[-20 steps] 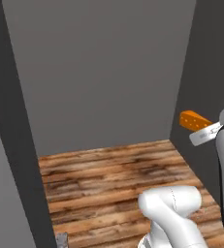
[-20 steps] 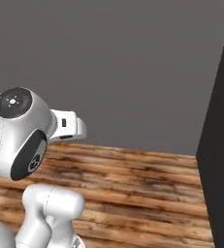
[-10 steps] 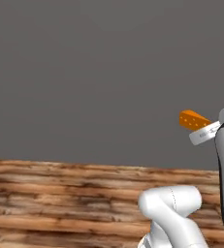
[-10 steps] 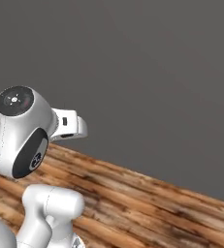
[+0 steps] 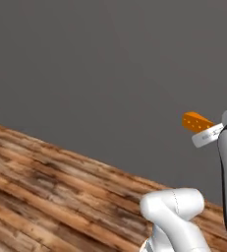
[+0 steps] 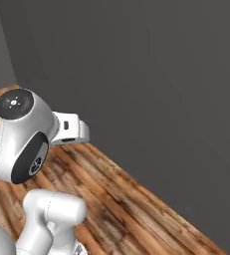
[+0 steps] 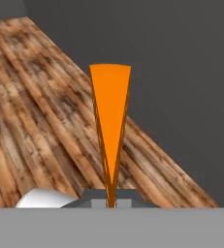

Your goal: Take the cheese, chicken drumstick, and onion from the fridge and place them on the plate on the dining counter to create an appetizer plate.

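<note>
An orange-yellow wedge of cheese [image 7: 111, 121] stands on edge between my finger tips in the hand view, its wide end pointing away from the hand. My gripper [image 7: 111, 199] is shut on its narrow end. In the left base view the cheese [image 5: 197, 121] sticks out to the left of my white wrist, held high above the floor. The right base view shows my hand [image 6: 70, 130] from behind, and there the wedge is hidden. The fridge, plate, dining counter, drumstick and onion are out of view.
A wooden plank floor [image 5: 46, 187] runs below the arm. A plain dark grey wall [image 5: 95, 74] rises close behind it and covers the upper part of both base views, the grey wall [image 6: 151, 89] slanting across.
The whole scene has swung across both base views, so the base has turned: the dark side panels are gone and the floor line now slants. Arm and cheese keep their place.
</note>
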Controlling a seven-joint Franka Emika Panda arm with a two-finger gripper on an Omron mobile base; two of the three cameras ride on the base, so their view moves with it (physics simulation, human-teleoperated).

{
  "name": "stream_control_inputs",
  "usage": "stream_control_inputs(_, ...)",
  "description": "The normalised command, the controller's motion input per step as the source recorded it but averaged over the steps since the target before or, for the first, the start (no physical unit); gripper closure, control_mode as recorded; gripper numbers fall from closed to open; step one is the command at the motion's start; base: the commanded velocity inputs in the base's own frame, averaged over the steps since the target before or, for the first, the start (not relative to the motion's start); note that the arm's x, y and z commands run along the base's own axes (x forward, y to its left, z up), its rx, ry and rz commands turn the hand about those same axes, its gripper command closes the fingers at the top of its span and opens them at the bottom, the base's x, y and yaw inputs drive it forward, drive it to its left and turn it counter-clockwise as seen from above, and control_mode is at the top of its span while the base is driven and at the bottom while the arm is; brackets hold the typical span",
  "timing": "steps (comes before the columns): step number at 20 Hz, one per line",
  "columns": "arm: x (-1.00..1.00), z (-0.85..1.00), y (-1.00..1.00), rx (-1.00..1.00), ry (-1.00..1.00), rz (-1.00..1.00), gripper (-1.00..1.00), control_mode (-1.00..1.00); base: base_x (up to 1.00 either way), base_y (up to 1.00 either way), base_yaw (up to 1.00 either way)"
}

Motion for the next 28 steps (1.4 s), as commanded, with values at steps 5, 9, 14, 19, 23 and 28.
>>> stream_control_inputs(5, 0.0, 0.0, 0.0, 0.0, 0.0, 0.0, 1.0, 1.0, 0.5, -0.17, 0.8)
stream_control_inputs(9, 0.0, 0.0, 0.0, 0.0, 0.0, 0.0, 1.0, 1.0, 0.49, -0.19, 0.81)
stream_control_inputs(14, 0.0, 0.0, 0.0, 0.0, 0.0, 0.0, 1.0, 1.0, 0.56, -0.32, 0.77)
stream_control_inputs(19, 0.0, 0.0, 0.0, 0.0, 0.0, 0.0, 1.0, 1.0, 0.65, -0.44, 0.71)
stream_control_inputs(23, 0.0, 0.0, 0.0, 0.0, 0.0, 0.0, 1.0, 1.0, 0.82, -0.84, 0.56)
stream_control_inputs(28, 0.0, 0.0, 0.0, 0.0, 0.0, 0.0, 1.0, 1.0, 0.85, -0.93, 0.51)
